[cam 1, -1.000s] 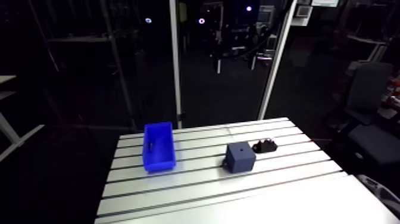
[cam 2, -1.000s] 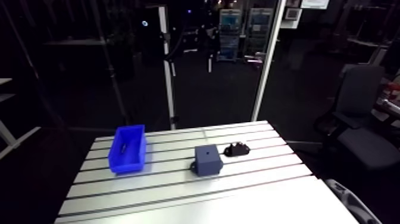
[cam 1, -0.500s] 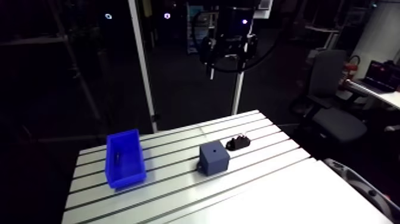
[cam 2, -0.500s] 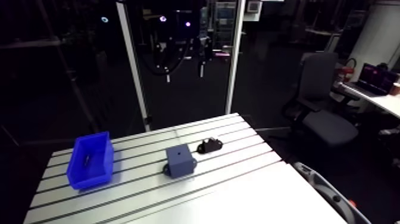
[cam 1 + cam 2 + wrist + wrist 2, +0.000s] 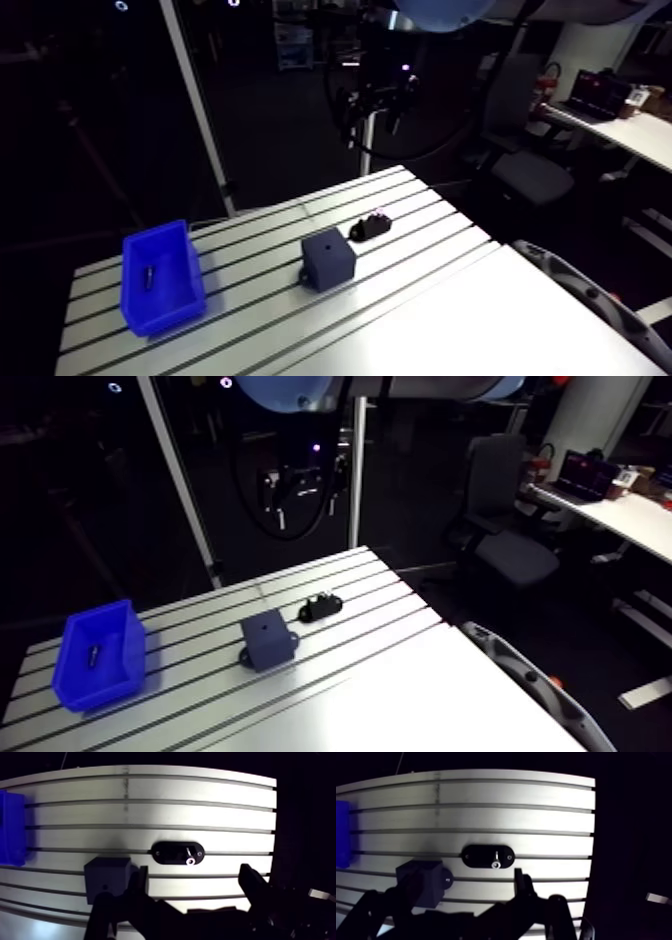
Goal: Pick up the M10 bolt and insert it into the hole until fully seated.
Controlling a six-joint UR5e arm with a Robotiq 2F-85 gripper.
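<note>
High over the table's far edge hangs my gripper [image 5: 376, 103], open, holding nothing. In the wrist view its dark fingers [image 5: 139, 883] stand wide apart above the table. Ahead of them lies a black oval holder [image 5: 170, 852] with a shiny bolt [image 5: 189, 859] lying in it. A dark blue cube [image 5: 328, 257] with a small hole in its top stands on the table next to the holder [image 5: 366, 228]. Further left, a blue bin [image 5: 160, 300] holds a small dark bolt-like piece [image 5: 150, 274].
The slotted aluminium table [image 5: 430, 300] ends in a far edge just under the gripper. A white upright post [image 5: 195, 100] rises behind the table. An office chair [image 5: 525, 160] stands off to the right.
The whole picture has shifted, so the camera has moved. The gripper, already in view at first, now hangs over the far edge. Bin, cube and holder keep their places.
</note>
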